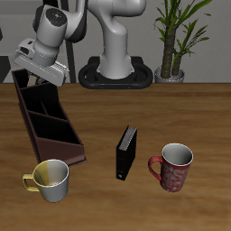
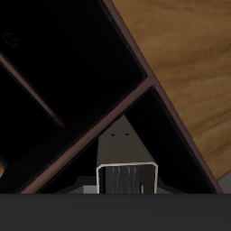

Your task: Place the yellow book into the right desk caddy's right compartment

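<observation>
**Wrist view: tan book held end-on above the caddy's end section**

Wrist view looks straight down the thin book with a dull tan-yellow cover [image 2: 128, 177]. Its greyish page edges sit inside the U of the cover, directly beneath the camera. The fingers are mostly hidden behind it, but the book hangs centred in the tool, so the two-finger gripper [image 1: 38, 72] appears clamped on it.

Below the book lies the dark interior of the long dark brown open-topped desk caddy [image 2: 90, 135]. A partition runs just past the book's end, and the book hangs over the end section, bounded by that partition and the outer wall. I cannot tell whether it touches the floor of that section.

From the exterior view, the gripper is tilted over the caddy's [image 1: 61, 155] far end, near a back corner of the wooden table [image 1: 108, 108]; only a bit of the book shows there. The caddy stretches from that corner toward the table's front edge.

A whitish-grey mug with a yellow handle [image 1: 50, 179] stands just beside the caddy's near end, close to the front edge. A thicker black book [image 1: 127, 152] stands upright around mid-table, with a red patterned mug [image 1: 176, 167] near it.
</observation>
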Robot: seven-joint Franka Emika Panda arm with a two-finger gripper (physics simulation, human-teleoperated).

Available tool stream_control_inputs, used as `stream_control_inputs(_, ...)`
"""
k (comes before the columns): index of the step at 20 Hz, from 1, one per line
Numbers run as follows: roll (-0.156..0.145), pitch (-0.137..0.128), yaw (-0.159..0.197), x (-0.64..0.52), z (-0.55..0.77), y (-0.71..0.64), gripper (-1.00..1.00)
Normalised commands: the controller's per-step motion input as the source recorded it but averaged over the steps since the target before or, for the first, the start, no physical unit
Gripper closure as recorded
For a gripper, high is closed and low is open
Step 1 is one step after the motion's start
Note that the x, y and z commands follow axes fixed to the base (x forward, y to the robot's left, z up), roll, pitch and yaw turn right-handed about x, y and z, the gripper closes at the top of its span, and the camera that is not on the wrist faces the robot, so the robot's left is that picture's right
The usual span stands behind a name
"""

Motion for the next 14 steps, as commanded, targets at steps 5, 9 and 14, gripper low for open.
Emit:
stream_control_inputs(5,-0.063,0.047,-0.006,0.04,-0.32,-0.21,1.0)
stream_control_inputs(9,-0.052,0.06,0.016,0.06,-0.24,-0.15,1.0)
stream_control_inputs(14,-0.021,0.046,-0.016,0.03,-0.05,-0.08,-1.0)
